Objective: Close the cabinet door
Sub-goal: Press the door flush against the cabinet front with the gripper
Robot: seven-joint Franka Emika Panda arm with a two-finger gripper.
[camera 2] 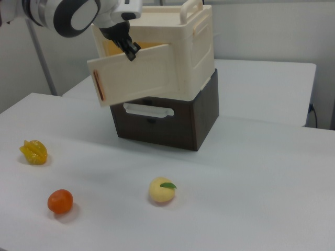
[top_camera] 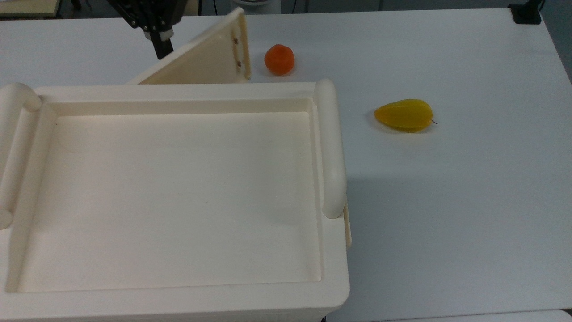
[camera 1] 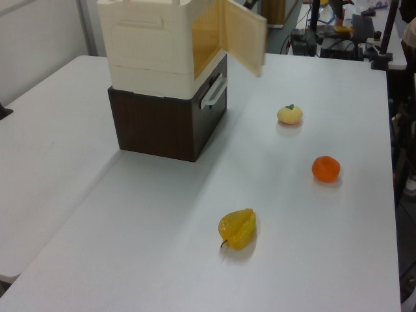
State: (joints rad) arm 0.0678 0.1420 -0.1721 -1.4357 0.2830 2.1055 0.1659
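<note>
Tool point(camera 2: 130, 51) presses against half-open cabinet door point(camera 2: 137, 79).

White tables point(camera 1: 325, 260) stood pushed together before a pale wall point(camera 2: 261, 31); cluttered equipment point(camera 1: 338, 32) lay beyond the far edge.

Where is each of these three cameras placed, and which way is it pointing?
Top view: overhead, looking straight down on the cabinet top and table; the dark gripper shows behind the door.
Left view: raised at one table end, looking along it at the cabinet's side.
Right view: low, facing the cabinet's front; the arm reaches in.
All three share the half-open door, the orange and the starfruit.
</note>
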